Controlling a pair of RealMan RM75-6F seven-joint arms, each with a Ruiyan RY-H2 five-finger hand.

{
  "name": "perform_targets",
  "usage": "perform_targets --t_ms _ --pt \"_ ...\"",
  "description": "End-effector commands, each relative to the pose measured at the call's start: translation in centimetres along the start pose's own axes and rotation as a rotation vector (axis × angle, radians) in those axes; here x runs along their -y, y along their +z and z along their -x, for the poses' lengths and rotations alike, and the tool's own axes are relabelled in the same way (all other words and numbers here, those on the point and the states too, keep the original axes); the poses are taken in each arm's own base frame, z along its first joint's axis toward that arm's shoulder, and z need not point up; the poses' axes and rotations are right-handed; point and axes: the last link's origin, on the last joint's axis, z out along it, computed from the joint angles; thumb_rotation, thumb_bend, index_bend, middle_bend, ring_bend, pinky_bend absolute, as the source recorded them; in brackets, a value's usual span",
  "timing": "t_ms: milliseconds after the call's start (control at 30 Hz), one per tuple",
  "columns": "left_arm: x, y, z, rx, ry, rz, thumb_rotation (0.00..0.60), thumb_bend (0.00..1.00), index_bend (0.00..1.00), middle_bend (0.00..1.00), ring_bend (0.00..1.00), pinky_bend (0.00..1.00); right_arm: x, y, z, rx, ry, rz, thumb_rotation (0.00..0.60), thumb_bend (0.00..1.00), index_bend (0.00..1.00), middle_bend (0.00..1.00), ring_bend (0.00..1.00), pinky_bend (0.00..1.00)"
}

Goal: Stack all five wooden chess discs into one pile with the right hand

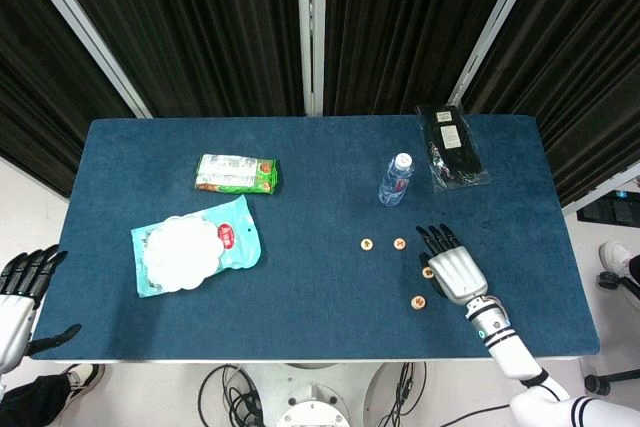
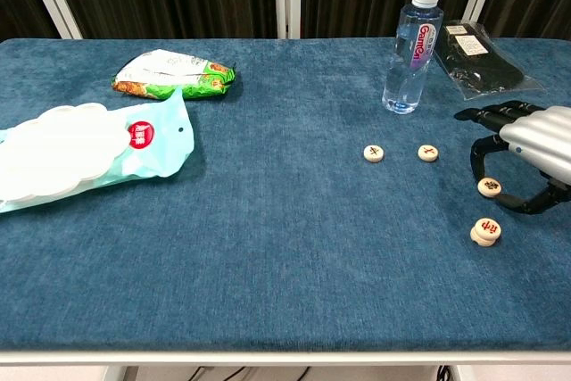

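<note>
While our right hand [image 2: 526,144] arches, fingers apart, over one chess disc [image 2: 489,187], we ready a pinch.

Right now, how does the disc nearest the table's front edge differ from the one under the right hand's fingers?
The front disc looks taller than the disc by the fingers, seemingly two stacked against one flat piece. The front disc lies clear of the right hand, while the other sits between its curled fingers and thumb; whether they touch it is unclear. Both are round, pale wood with a character on top, lying on the blue table.
</note>
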Motion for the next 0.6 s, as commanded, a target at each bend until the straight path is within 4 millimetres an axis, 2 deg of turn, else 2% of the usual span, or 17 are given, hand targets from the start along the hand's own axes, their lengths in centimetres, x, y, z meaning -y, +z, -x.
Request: perform_targets --t_ms 33,200,367,600 --pt "0.0 0.0 0.0 0.000 0.000 0.001 0.600 0.00 0.07 0.01 0.00 0.00 -0.1 -0.4 -0.8 -0.022 0.005 -0.009 0.600 0.30 0.52 0.00 0.00 0.00" --pt "-0.1 0.0 -0.1 -0.002 0.001 0.006 0.600 0.00 0.07 0.01 0.00 0.00 0.0 -2.4 -1.9 -0.038 -0.015 -0.047 0.600 0.30 0.52 0.00 0.00 0.00" --pt "-0.3 -0.1 0.0 0.000 0.005 0.013 0.600 0.00 0.07 0.01 0.00 0.00 0.8 -4.4 -1.4 0.001 -0.053 -0.103 0.600 0.30 0.52 0.00 0.00 0.00" --pt "-0.5 -0.2 0.0 0.004 0.006 0.017 0.600 0.00 0.07 0.01 0.00 0.00 2.3 -5.1 -1.0 -0.006 -0.083 -0.167 0.600 0.30 0.53 0.00 0.00 0.00"
